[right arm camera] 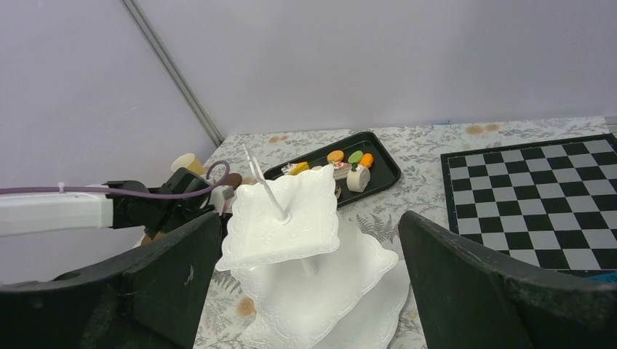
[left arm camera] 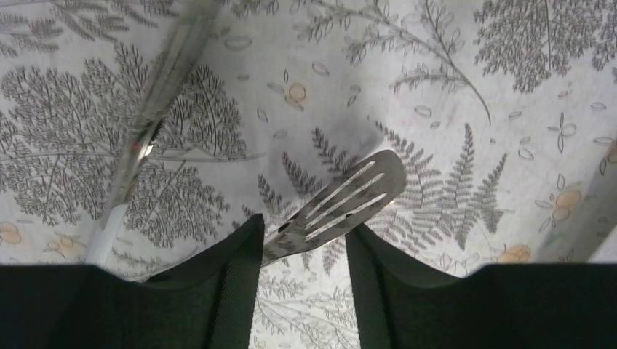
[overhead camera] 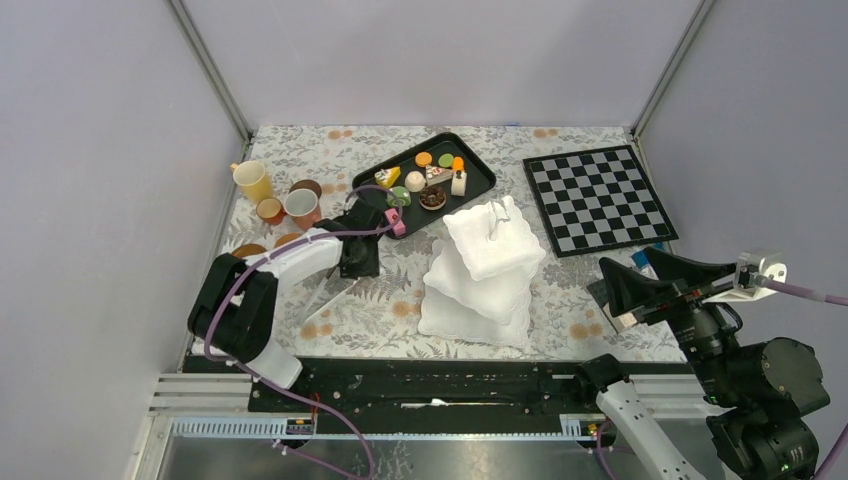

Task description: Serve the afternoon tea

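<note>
Two tools | right tool [right arm camera: 309,218] released, fingers wide, raised near right | left tool [left arm camera: 304,225] low over floral tabletop [overhead camera: 380,300], fingers apart astride silver slotted spatula [left arm camera: 349,193], not clenched | white three-tier wavy-edged stand [overhead camera: 490,250] mid-tabletop | small colourful toy cakes [overhead camera: 425,180] on black rectangular tray [overhead camera: 482,172] beyond | small yellow, white and brown cups [overhead camera: 290,200] far left

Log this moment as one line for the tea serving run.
left gripper: jaws straddling silver spatula, grip unclear | right gripper: open, empty | stand: tiers bare | cakes: on black tray
</note>
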Tool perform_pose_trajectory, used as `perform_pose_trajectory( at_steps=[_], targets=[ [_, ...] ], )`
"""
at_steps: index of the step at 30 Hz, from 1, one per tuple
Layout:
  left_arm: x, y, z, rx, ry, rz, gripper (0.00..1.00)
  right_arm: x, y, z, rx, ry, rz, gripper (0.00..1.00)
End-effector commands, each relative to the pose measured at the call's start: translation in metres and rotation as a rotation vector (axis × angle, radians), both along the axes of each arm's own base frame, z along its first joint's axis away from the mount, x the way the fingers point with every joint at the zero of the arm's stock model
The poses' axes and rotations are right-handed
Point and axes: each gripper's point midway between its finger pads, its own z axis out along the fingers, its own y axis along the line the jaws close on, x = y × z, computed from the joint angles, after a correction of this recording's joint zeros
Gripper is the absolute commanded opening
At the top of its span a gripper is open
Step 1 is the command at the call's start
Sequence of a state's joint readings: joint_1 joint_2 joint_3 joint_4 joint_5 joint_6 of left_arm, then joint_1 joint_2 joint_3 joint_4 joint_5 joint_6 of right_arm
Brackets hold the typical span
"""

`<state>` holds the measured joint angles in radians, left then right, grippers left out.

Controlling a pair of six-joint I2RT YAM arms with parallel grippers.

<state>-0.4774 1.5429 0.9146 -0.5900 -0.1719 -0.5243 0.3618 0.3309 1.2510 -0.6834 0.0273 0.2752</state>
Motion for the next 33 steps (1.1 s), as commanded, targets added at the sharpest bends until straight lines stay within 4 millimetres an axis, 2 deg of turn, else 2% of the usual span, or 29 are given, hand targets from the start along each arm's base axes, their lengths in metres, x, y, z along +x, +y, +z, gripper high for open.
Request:
perform_pose_trajectory(
  at_steps=[1,6,10,14,16,19,21,22,23,26,29,31,33],
  targets=[
    [0.038,-0.009,0.008,-0.023,-0.101,0.058,0.42,-0.004,0.005,0.014,0.041,-0.044,0.033,0.98],
    [0.055,-0.018,0.013,-0.056,-0.136,0.095,0.25,-0.008,0.004,0.018,0.055,-0.055,0.035,0.98],
    [0.073,-0.021,0.021,-0.078,-0.180,0.127,0.20,-0.007,0.004,0.016,0.060,-0.048,0.037,0.98],
    [0.094,-0.021,0.023,-0.082,-0.192,0.139,0.20,-0.005,0.008,0.011,0.063,-0.030,0.051,0.98],
    [0.101,-0.022,0.024,-0.078,-0.190,0.138,0.26,-0.005,0.011,0.009,0.060,-0.023,0.063,0.98],
    [0.101,-0.027,0.043,-0.087,-0.208,0.127,0.52,-0.003,0.012,0.003,0.056,-0.005,0.063,0.98],
    [0.086,-0.031,0.061,-0.103,-0.245,0.108,0.79,-0.001,0.012,-0.001,0.053,0.006,0.060,0.98],
    [0.076,-0.030,0.081,-0.122,-0.291,0.103,0.92,0.000,0.012,-0.003,0.052,0.009,0.060,0.98],
    [0.064,-0.024,0.089,-0.127,-0.316,0.110,0.98,0.000,0.012,-0.004,0.050,0.010,0.059,0.98],
    [0.023,0.005,0.097,-0.135,-0.355,0.179,0.99,0.004,0.013,-0.007,0.046,0.019,0.057,0.98],
    [-0.015,0.030,0.084,-0.139,-0.354,0.262,0.99,0.007,0.017,-0.009,0.045,0.020,0.072,0.98],
    [-0.034,0.041,0.072,-0.147,-0.358,0.308,0.99,0.011,0.021,-0.011,0.052,0.021,0.085,0.98],
    [-0.043,0.043,0.068,-0.169,-0.371,0.341,0.99,0.014,0.025,-0.012,0.060,0.026,0.101,0.98]
  ],
)
